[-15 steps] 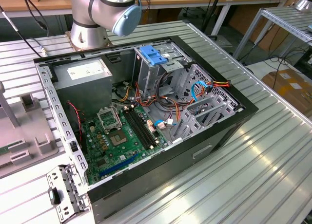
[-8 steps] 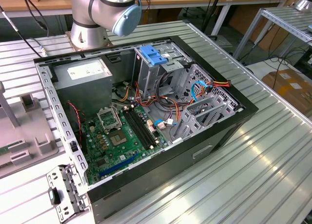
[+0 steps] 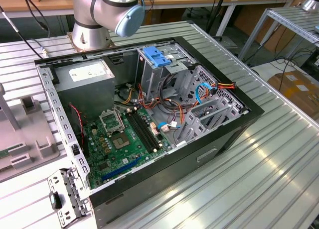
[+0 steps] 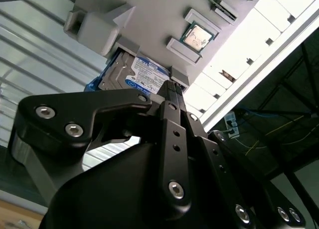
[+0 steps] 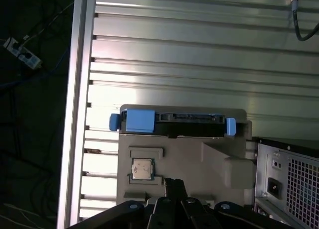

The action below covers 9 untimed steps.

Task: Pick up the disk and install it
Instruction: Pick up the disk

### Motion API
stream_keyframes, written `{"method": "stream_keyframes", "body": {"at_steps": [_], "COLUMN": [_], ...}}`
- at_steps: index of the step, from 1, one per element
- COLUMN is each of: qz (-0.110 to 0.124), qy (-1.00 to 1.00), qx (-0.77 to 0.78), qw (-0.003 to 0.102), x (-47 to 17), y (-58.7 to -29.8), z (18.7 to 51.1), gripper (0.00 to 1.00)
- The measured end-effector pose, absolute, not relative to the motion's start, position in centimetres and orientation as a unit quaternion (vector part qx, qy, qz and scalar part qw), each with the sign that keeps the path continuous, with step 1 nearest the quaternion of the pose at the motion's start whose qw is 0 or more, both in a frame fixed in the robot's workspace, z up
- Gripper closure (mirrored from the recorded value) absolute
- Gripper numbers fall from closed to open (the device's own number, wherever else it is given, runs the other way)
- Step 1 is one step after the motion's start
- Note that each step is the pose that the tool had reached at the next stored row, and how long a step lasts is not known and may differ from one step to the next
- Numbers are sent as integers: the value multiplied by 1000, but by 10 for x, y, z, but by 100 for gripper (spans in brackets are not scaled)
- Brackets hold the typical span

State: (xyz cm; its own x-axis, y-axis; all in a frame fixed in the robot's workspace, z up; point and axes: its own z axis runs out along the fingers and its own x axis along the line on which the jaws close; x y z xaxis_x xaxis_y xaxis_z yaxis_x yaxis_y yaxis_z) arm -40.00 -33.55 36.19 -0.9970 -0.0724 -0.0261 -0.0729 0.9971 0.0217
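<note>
The disk (image 4: 130,75) is a silver drive with a white-and-blue label and blue side rails. It stands on edge in a slot of a grey fixture (image 4: 149,20). In the first wrist view I see the disk's (image 5: 189,118) dark upper edge between blue rail ends, held in the same fixture (image 5: 189,154). My gripper (image 4: 173,85) is above the fixture, a short way from the disk and not touching it. Its two black fingers are pressed together with nothing between them, and they show in the first wrist view too, gripper (image 5: 174,182).
A processor chip (image 5: 142,168) lies in a pocket of the fixture beside the disk. The open computer case (image 3: 239,124) holds a metal cage with a blue cap (image 3: 157,57), a grey power supply (image 3: 84,82), a green motherboard (image 3: 119,139) and loose cables. The table edge (image 5: 82,89) runs near the fixture.
</note>
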Motion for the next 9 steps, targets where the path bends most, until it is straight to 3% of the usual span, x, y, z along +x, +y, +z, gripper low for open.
{"method": "stream_keyframes", "body": {"at_steps": [9], "qz": [12], "qy": [998], "qx": [-60], "qw": [12], "x": [-400], "y": [-335], "z": [362], "gripper": [89]}}
